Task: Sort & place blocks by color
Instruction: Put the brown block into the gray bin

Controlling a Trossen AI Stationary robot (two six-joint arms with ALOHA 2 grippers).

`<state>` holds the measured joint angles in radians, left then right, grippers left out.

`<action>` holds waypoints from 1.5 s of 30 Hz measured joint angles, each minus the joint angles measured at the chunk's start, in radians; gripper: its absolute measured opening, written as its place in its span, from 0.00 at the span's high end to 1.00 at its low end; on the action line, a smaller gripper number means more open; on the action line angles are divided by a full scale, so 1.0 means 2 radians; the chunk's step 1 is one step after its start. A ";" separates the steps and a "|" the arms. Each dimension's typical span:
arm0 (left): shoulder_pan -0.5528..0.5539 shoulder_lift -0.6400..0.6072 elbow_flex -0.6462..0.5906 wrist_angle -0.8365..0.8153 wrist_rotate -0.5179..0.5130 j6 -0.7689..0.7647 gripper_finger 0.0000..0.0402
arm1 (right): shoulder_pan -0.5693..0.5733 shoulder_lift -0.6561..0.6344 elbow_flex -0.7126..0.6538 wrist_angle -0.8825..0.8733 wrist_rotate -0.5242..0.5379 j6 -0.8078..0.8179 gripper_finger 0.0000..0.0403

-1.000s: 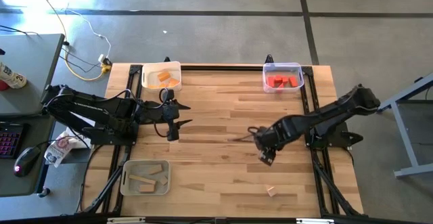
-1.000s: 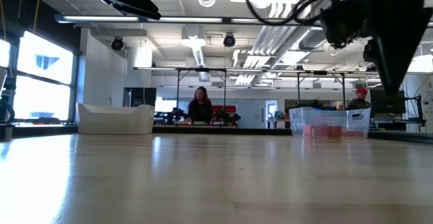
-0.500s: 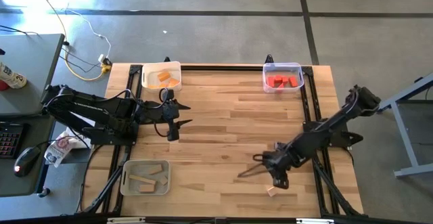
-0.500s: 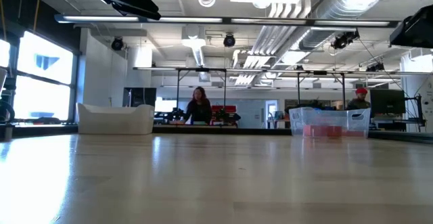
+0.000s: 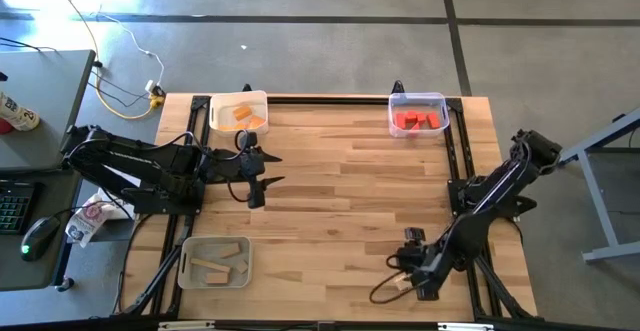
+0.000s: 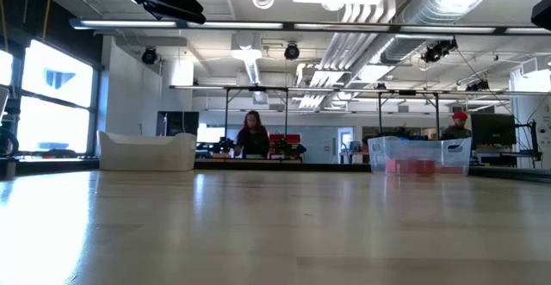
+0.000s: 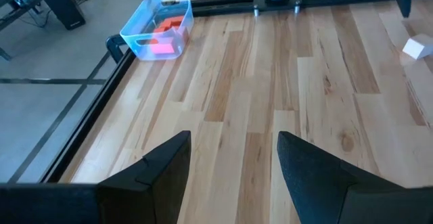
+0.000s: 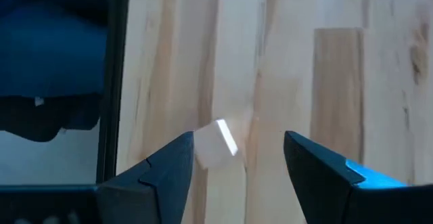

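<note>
One tan block (image 8: pixel 215 146) lies on the bare table near the near right corner; it also shows in the high view as the tan block (image 5: pixel 400 283) and in the left wrist view as the tan block (image 7: pixel 417 47). My right gripper (image 8: pixel 238 140) hangs above it, open and pointing steeply down, and the block shows between its fingers without touching them. In the high view my right gripper (image 5: pixel 414 276) partly covers the block. My left gripper (image 5: pixel 255 177) waits open over the left half of the table; the left wrist view also shows this left gripper (image 7: pixel 233 137).
Three plastic trays stand on the table. One with orange blocks (image 5: pixel 240 114) is at the far left, one with red blocks (image 5: pixel 418 113) at the far right, and one with tan bars (image 5: pixel 213 261) at the near left. The table's near edge is close to my right gripper. People stand in the room behind.
My right gripper has swung from the middle of the table toward the near right corner, rolling its wrist on the way. It now hangs over the tan block. The block has not moved.
</note>
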<state>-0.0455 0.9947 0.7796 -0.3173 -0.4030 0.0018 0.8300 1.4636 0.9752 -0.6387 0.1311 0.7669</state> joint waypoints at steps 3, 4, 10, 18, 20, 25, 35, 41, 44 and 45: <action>0.000 0.000 0.000 0.007 0.000 -0.001 0.48 | 0.009 0.019 0.000 0.007 0.004 -0.009 0.47; 0.000 0.000 0.000 0.011 0.000 -0.001 0.48 | 0.011 0.025 0.000 0.007 0.004 -0.012 0.47; 0.000 0.000 0.000 0.016 0.000 -0.001 0.48 | 0.017 0.066 0.000 0.024 -0.004 -0.017 0.47; 0.000 0.000 0.000 0.017 0.000 0.001 0.48 | 0.023 0.108 0.000 0.066 -0.018 -0.037 0.47; 0.000 0.000 0.000 0.017 0.000 0.001 0.48 | 0.023 0.113 0.000 0.068 -0.017 -0.038 0.47; 0.000 0.000 0.000 0.017 0.000 0.001 0.48 | 0.024 0.125 0.000 0.067 -0.018 -0.038 0.47; 0.000 0.000 0.000 0.017 0.000 0.001 0.48 | 0.020 0.150 0.000 0.068 -0.033 -0.047 0.57; 0.000 0.000 0.000 0.017 0.000 0.001 0.48 | 0.009 0.148 0.001 0.070 -0.039 -0.043 0.75; 0.000 0.000 0.000 0.017 0.000 0.001 0.48 | 0.000 0.146 0.000 0.071 -0.038 -0.029 0.75; 0.000 0.000 0.000 0.018 0.000 0.001 0.48 | -0.004 0.146 0.000 0.072 -0.035 -0.021 0.75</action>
<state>-0.0456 0.9947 0.7795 -0.2820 -0.4034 0.0032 0.8222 1.7561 0.9760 -0.4953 0.0616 0.7242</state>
